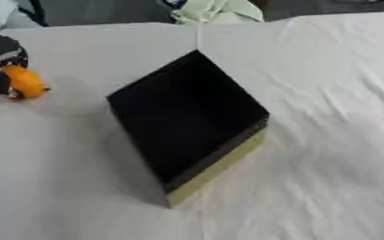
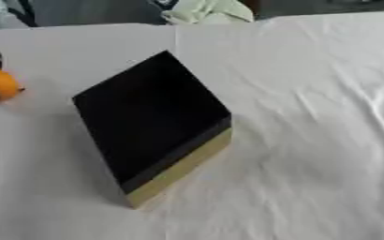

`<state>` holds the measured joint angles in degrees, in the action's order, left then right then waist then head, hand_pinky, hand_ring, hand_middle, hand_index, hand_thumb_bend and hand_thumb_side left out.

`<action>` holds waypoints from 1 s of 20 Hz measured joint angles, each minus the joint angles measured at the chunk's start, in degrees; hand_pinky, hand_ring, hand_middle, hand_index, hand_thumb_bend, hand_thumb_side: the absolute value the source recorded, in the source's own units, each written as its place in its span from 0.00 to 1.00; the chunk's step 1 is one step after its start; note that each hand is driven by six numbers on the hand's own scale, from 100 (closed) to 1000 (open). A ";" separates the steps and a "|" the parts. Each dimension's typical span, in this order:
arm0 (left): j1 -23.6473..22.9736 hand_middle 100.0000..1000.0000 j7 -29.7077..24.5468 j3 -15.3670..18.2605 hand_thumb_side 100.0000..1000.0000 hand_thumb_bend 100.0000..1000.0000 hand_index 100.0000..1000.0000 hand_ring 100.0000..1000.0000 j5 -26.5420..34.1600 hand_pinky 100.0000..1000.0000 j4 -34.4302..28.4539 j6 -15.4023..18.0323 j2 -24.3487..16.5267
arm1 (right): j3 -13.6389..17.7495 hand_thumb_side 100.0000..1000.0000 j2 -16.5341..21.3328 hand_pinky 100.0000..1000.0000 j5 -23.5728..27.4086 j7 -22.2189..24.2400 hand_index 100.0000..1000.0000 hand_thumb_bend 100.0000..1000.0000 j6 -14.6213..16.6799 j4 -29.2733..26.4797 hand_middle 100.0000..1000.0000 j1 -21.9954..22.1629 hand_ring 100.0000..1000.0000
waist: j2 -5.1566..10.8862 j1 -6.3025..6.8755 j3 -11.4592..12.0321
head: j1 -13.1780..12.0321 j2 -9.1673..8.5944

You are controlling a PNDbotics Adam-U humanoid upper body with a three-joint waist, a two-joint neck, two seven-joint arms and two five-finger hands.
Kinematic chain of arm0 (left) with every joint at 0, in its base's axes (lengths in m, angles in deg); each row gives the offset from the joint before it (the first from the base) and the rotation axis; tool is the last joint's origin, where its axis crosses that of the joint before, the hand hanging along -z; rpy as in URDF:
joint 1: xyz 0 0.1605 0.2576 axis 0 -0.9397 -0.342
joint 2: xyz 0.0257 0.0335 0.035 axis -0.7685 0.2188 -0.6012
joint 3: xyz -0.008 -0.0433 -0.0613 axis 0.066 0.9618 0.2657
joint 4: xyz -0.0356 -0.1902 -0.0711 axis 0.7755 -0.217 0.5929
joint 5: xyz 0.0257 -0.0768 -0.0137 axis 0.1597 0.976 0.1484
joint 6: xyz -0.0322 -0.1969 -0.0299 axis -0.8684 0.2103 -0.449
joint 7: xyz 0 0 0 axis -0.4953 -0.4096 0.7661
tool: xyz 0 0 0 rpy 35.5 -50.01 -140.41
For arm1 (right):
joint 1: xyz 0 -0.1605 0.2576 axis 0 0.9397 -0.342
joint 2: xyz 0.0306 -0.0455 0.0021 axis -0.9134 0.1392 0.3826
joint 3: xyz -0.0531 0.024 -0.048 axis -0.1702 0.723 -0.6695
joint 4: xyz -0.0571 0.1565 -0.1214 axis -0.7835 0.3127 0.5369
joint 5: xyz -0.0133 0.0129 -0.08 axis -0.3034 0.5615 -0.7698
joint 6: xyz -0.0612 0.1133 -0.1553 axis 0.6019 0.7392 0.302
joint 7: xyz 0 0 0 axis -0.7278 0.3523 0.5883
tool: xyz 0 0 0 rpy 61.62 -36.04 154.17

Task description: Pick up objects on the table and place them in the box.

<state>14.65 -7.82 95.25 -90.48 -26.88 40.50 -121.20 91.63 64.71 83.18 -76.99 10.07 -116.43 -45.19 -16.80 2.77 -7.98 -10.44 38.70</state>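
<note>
left hand (image 1: 0, 63): comes in at the far left edge, black and silver, fingers curled around an orange thing (image 1: 23, 82). It looks like it's carrying it just above or right at the cloth; can't tell which.

orange thing: small, rounded, sits low in the hand at the left side of the table, well apart from the box (no clue what it actually is, fruit or toy).

step in hand: I'd guess the grab is done and the carry to the box comes next.

how to do it well: lift clear of the cloth first, then travel right and cross the box's near-left wall with some height to spare. Let go over the middle of the dark inside, low enough that a round thing won't bounce or roll out.

box (image 1: 220, 166): middle of the table, turned corner-on like a diamond, black inside, pale tan outer wall on the lower right side. Looks empty, so the task seems early.

cloth (image 1: 326, 140): white and wrinkled, mostly on the right.

right hand: not showing in either view.

hard to make out: most of the left hand is cut off by the edge, more so in the right eye view. The box's depth is tough to read since the inside is all black.
</note>
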 measured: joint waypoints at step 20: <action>-0.81 0.22 3.65 -0.35 0.00 0.62 0.29 0.23 3.02 0.00 -4.90 -0.90 -0.57 | 0.01 0.84 -0.08 0.65 0.23 0.40 0.80 0.00 -0.46 -0.18 0.54 0.52 0.51 | 1.62 0.39 0.18 | 0.04 0.06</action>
<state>13.84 -4.17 94.90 -87.46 -31.78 39.60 -121.78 91.64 64.63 83.41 -76.59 9.61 -116.61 -44.67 -15.18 3.16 -7.80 -10.40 38.77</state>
